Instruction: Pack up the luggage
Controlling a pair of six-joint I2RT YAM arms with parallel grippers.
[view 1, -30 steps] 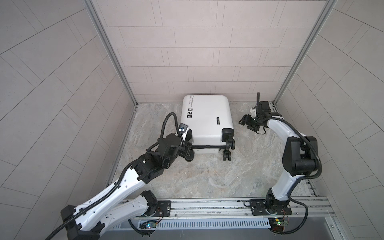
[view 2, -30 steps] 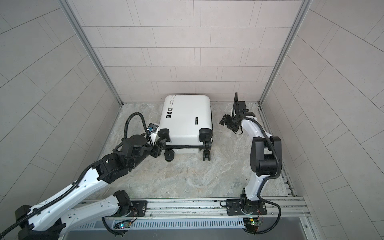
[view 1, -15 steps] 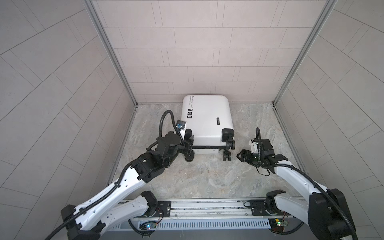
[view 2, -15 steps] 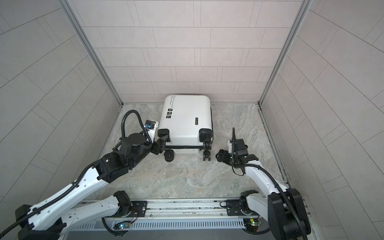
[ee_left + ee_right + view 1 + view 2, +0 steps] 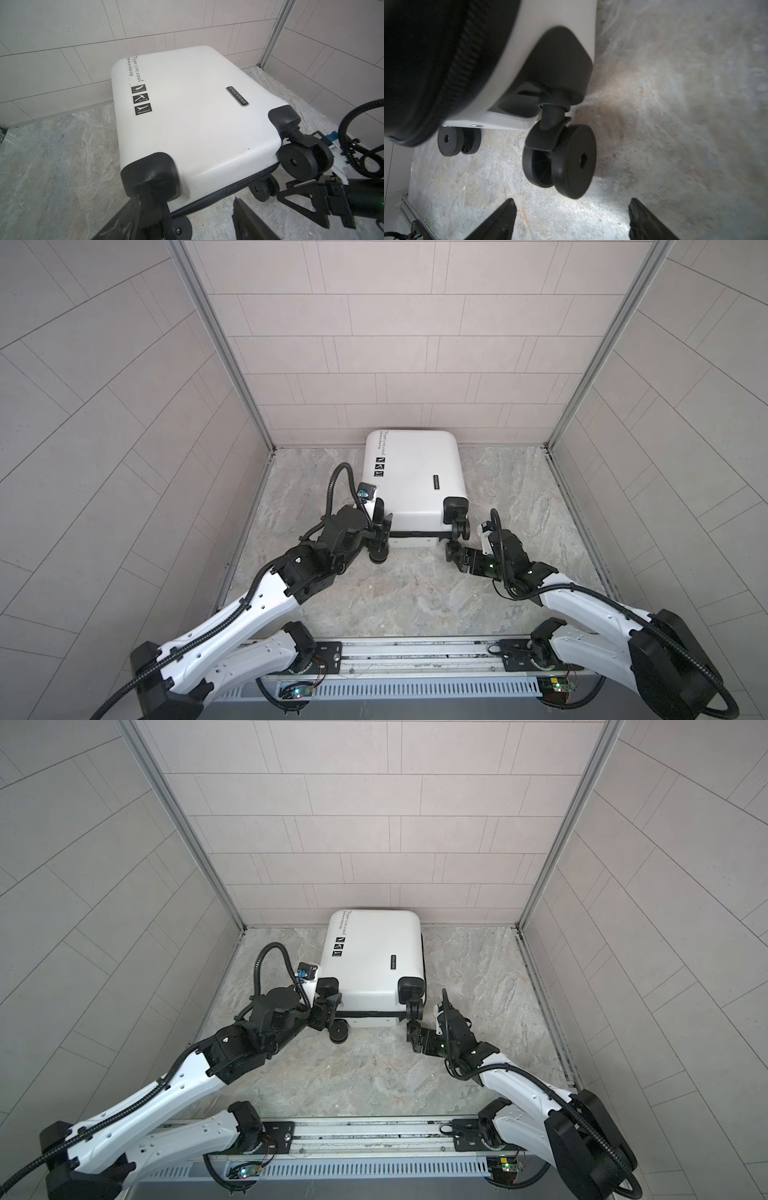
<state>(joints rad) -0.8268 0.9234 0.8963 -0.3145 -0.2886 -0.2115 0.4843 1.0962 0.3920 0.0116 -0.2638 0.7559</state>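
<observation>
The luggage (image 5: 411,481) (image 5: 374,965) is a white hard-shell suitcase lying flat and zipped shut against the back wall, its black wheels toward the front. My left gripper (image 5: 383,522) (image 5: 185,200) is at its left front corner, open. One finger lies against the black corner cap (image 5: 151,174), and the caster below stands between the fingers. My right gripper (image 5: 455,560) (image 5: 572,201) is low at the right front corner, open and empty. The right front wheel (image 5: 560,160) is just ahead of its fingertips, apart from them. The suitcase's inside is hidden.
Tiled walls close in the back and both sides. A metal mounting rail (image 5: 415,651) runs along the front edge. Bare stone-patterned floor (image 5: 395,593) lies between the suitcase and the rail. The right arm (image 5: 332,197) shows in the left wrist view beside the wheels.
The right arm swung from the back right, beside the suitcase, down to the front at the right wheel, its jaws wider. The left gripper edged closer to the left corner and opened slightly.
</observation>
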